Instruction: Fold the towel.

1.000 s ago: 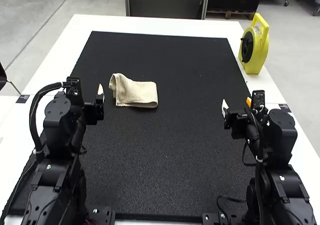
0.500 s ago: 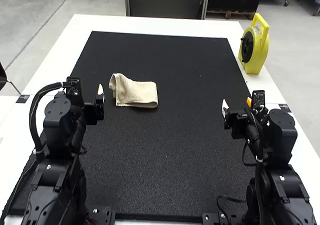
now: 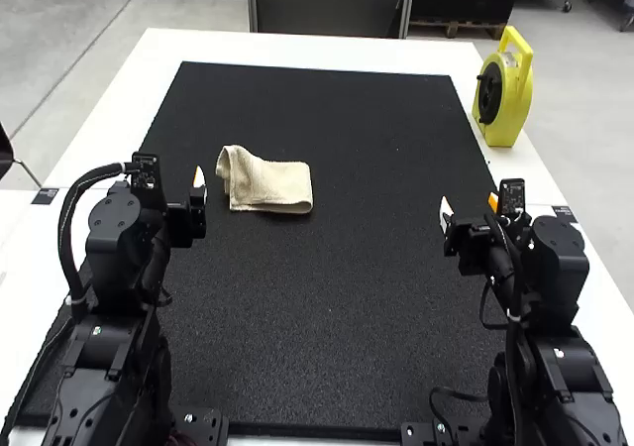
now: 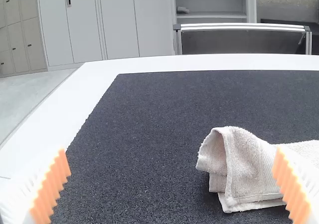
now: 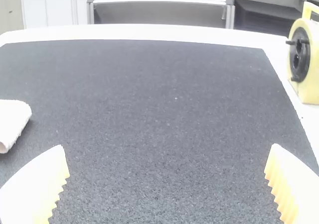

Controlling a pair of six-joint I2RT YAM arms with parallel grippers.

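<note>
Because the beige towel [image 3: 272, 183] lies folded towards ten o'clock on the black mat [image 3: 327, 317], its nine o'clock end curled up, the left gripper [image 4: 174, 186], jaws apart, should pinch that end low (loose layers may slip); the right gripper [image 5: 167, 171], also spread, could steady the three o'clock edge.

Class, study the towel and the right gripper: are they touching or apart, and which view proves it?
Apart. In the high view, a wide stretch of black mat separates the towel from the right gripper.
</note>
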